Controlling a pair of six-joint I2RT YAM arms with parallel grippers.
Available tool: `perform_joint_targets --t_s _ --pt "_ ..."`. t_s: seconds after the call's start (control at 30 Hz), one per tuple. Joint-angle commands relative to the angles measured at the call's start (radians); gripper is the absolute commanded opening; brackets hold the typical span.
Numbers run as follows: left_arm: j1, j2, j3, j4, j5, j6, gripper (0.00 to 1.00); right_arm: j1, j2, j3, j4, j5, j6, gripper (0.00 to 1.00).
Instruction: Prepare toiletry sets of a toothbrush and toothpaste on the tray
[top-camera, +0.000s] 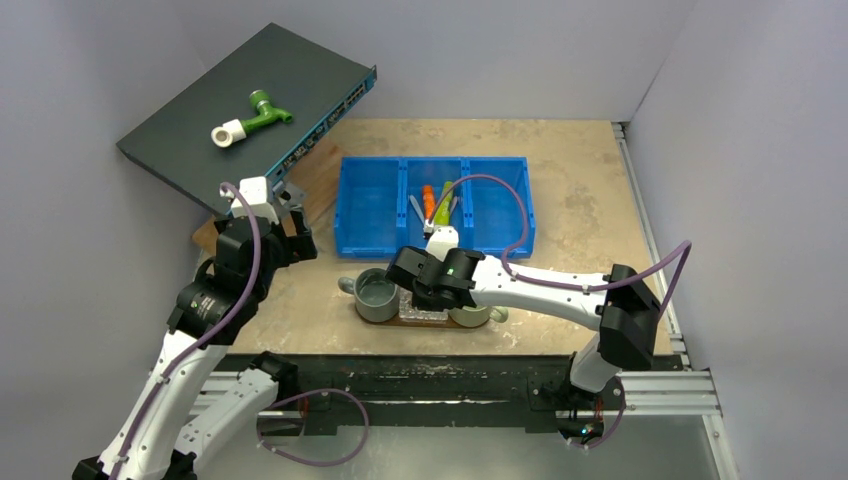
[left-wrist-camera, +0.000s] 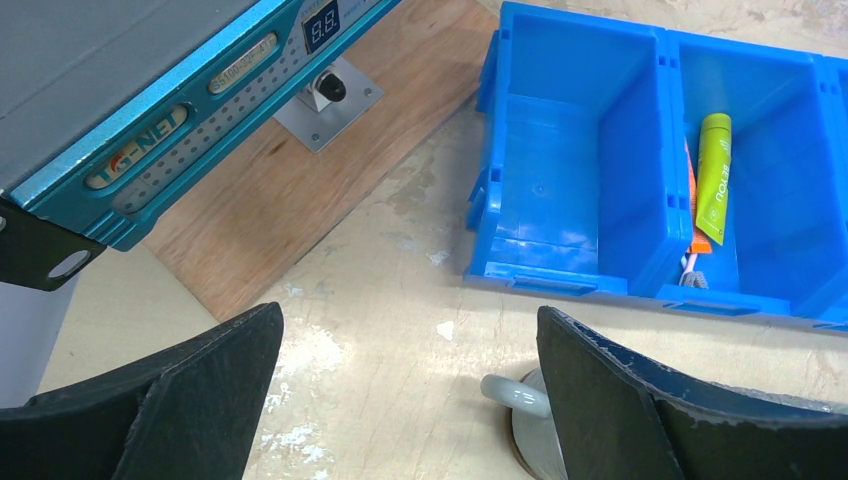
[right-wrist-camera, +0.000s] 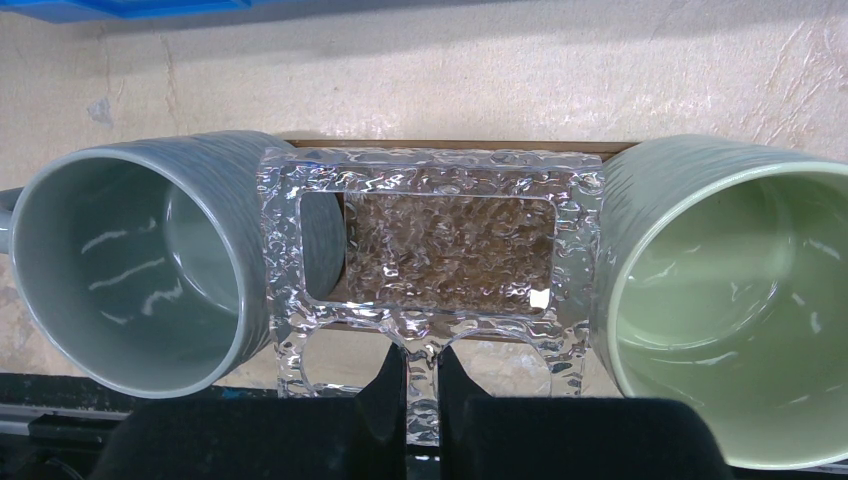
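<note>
The dark-brown tray (top-camera: 400, 321) lies near the table's front edge with a grey mug (top-camera: 377, 295) and a pale green mug (top-camera: 470, 316) on it. Between the mugs, my right gripper (right-wrist-camera: 422, 360) is shut on the middle bar of a clear textured plastic holder (right-wrist-camera: 440, 240) over the tray (right-wrist-camera: 450, 146). A lime-green tube (left-wrist-camera: 713, 180), an orange tube (top-camera: 428, 199) and a pale toothbrush (top-camera: 416, 208) lie in the middle compartment of the blue bin (top-camera: 370, 210). My left gripper (left-wrist-camera: 410, 330) hangs open over bare table left of the bin, holding nothing.
A dark network switch (top-camera: 240, 90) carrying a green-and-white pipe fitting (top-camera: 250, 117) leans over a rectangular wooden board (left-wrist-camera: 300, 190) at the back left. The grey mug's handle (left-wrist-camera: 512, 392) shows beside my left gripper's right finger. Walls enclose the table.
</note>
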Motion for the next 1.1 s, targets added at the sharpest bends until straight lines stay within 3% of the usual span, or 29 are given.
perform_joint_targets --t_s 0.0,0.6,0.73,1.07 --pt "0.005 -0.004 0.031 0.017 -0.002 -0.01 0.97 -0.003 -0.032 -0.016 -0.025 0.039 -0.007 0.0" --pt "0.005 -0.007 0.03 0.017 -0.001 -0.011 0.97 0.0 -0.013 -0.005 0.005 0.018 -0.025 0.09" --pt "0.005 -0.006 0.03 0.017 0.001 -0.01 0.98 0.003 -0.008 0.003 0.019 0.011 -0.029 0.0" --pt "0.006 -0.009 0.03 0.017 0.001 -0.011 0.97 0.008 0.011 0.025 0.02 0.009 -0.029 0.0"
